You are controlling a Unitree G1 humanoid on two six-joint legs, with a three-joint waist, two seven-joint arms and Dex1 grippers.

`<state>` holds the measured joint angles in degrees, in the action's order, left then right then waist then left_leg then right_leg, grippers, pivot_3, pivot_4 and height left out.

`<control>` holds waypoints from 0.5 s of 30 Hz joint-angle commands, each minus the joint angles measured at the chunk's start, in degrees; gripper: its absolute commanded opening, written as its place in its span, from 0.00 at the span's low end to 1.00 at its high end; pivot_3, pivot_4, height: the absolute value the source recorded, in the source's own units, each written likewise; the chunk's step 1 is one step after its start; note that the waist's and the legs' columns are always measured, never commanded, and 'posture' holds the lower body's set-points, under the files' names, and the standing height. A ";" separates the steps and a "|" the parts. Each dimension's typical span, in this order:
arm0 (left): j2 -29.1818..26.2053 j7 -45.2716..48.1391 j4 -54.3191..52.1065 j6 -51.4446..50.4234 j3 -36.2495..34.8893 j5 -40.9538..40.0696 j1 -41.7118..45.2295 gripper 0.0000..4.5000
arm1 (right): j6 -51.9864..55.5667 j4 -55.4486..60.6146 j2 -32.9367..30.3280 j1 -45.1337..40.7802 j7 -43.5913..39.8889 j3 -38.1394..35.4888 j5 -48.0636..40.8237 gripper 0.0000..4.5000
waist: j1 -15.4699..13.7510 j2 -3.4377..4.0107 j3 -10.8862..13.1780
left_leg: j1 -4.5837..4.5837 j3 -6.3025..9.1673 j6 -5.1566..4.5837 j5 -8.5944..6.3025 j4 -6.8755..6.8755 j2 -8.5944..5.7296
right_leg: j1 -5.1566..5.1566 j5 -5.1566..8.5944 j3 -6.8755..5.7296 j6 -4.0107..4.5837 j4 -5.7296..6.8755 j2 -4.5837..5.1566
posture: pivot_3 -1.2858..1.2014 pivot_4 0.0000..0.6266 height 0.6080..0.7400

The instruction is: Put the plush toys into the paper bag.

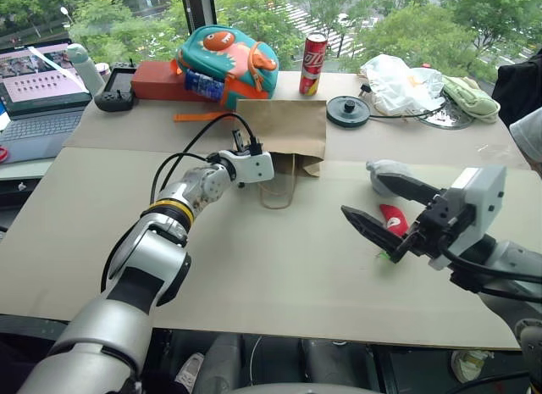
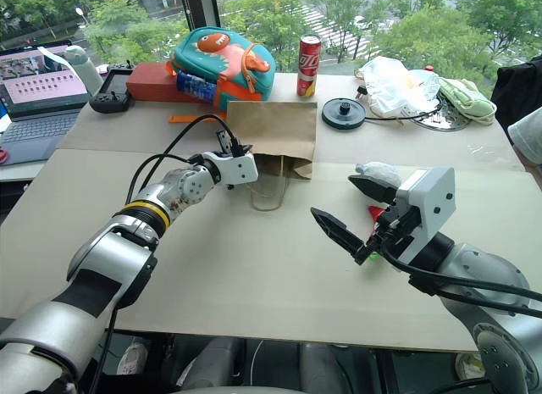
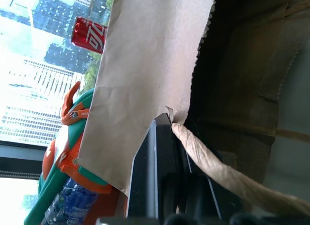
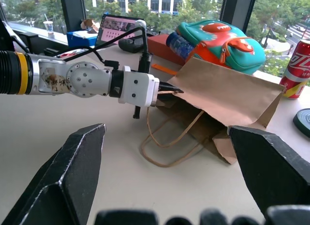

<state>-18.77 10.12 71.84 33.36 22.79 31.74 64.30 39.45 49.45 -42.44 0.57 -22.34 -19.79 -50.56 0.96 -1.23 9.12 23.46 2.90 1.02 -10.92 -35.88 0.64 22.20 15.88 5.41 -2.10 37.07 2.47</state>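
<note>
- Paper bag [image 1: 288, 127] lies flat mid-table, unmarked; red can [image 1: 313, 63] behind, lettering unreadable
- Left gripper [image 4: 164, 89] clamped on bag's mouth edge
- Right gripper [image 1: 379, 203] spread wide, empty, above grey plush [image 1: 385, 169] and red chili plush [image 1: 392, 216]

A plain brown paper bag [image 1: 288, 127] with tan handles lies on the beige table [image 1: 254, 267]. Nearby are a red chili toy [image 1: 393, 216] with a green stem, a pale grey toy [image 1: 383, 171], a teal-and-orange backpack [image 1: 227, 59], a red can [image 1: 313, 63] and a pale green cloth [image 1: 470, 96].

Pale beige table [image 1: 254, 267], tall windows [image 1: 254, 4] behind, green trees outside, daylight
</note>
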 commanded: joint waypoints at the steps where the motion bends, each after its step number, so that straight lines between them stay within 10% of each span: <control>1: -2.64 13.68 -8.60 1.34 -4.08 -8.37 -2.84 0.01 | 0.44 1.86 -1.27 0.19 0.99 1.76 2.42 1.00 | 0.08 0.01 -0.01 | -0.02 0.00 0.00 0.00 0.00 0.00 | 0.00 0.00 0.00 0.00 0.00 0.00 | 0.52 0.24 0.99; 15: -8.62 33.45 -66.33 -41.50 -10.99 -20.24 -26.05 0.00 | 4.59 -1.78 8.62 -1.93 15.26 18.58 18.72 0.94 | 0.39 0.08 -0.04 | -0.10 0.04 0.02 0.02 -0.09 0.08 | -0.04 -0.01 0.01 0.03 0.13 -0.03 | 0.52 0.24 0.99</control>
<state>-27.61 43.55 10.53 -2.81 13.49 12.70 37.59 44.10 46.28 -34.73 -0.74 -8.40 -1.27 -33.79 1.35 -1.15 9.08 23.36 2.94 1.03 -10.90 -35.98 0.72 22.15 15.86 5.42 -2.07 37.19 2.44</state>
